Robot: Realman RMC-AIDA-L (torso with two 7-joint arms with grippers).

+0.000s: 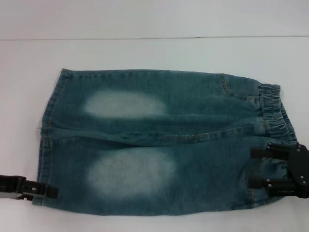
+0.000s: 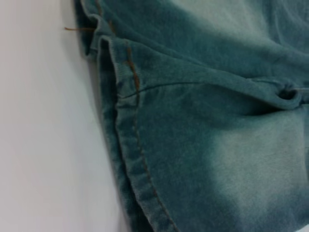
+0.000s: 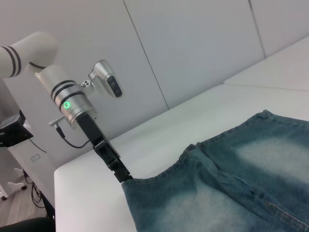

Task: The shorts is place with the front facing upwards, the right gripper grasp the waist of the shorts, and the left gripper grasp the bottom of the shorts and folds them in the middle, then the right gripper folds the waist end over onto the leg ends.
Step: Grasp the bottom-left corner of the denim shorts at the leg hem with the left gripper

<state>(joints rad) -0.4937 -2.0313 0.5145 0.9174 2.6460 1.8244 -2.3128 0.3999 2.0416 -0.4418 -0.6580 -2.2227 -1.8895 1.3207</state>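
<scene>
Near edge first: the left gripper (image 1: 46, 191) sits at the lower left of the head view, its fingers still apart at the corner of the bottom of the shorts (image 1: 43, 145), apparently closing on the hem, though the contact is hard to make out. At lower right the right gripper (image 1: 256, 167) hovers over the waist of the shorts (image 1: 275, 113), two fingers spread apart, holding nothing; its body is cut off by the frame. The shorts (image 1: 159, 140) lie flat across the white table (image 1: 145, 53), leg hems left, waistband right. Beyond, pale wall panels (image 3: 193, 48). The left wrist view shows hem stitching, faded denim and white table.
</scene>
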